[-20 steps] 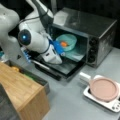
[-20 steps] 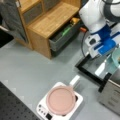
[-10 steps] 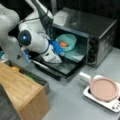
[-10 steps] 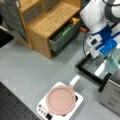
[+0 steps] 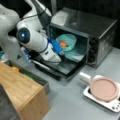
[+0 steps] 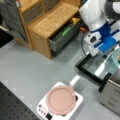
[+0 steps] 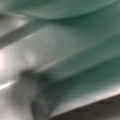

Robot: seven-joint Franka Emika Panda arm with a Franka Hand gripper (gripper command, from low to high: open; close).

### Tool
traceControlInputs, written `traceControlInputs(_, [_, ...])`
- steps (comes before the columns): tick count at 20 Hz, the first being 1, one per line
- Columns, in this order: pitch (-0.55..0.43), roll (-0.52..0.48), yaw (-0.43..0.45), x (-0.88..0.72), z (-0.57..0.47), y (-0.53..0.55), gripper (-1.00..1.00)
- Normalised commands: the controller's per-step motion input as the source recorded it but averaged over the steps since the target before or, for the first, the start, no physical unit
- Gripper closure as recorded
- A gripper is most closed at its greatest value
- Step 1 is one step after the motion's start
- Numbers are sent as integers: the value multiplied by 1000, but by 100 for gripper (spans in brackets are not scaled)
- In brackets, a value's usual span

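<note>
Gripper at oven mouth, above lowered door; jaw state impossible to tell. Teal bowl inside oven, orange item in it, just beyond gripper. Pink pan on hot plate, well apart.

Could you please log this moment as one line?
gripper: at oven mouth, over open door | bowl: inside oven | pan: on hot plate

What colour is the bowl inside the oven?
Teal, the bowl shows best in a front view.
</note>
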Motion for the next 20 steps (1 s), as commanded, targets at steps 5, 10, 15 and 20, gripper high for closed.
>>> traceControlInputs(5, [159, -75, 105, 170, 309, -169, -100])
traceControlInputs(10, [174, -54, 96, 258, 222, -145, -100])
traceControlInputs(15, [195, -49, -22, 299, 157, -59, -100])
traceControlInputs(20, [203, -77, -178, 272, 92, 119, -100])
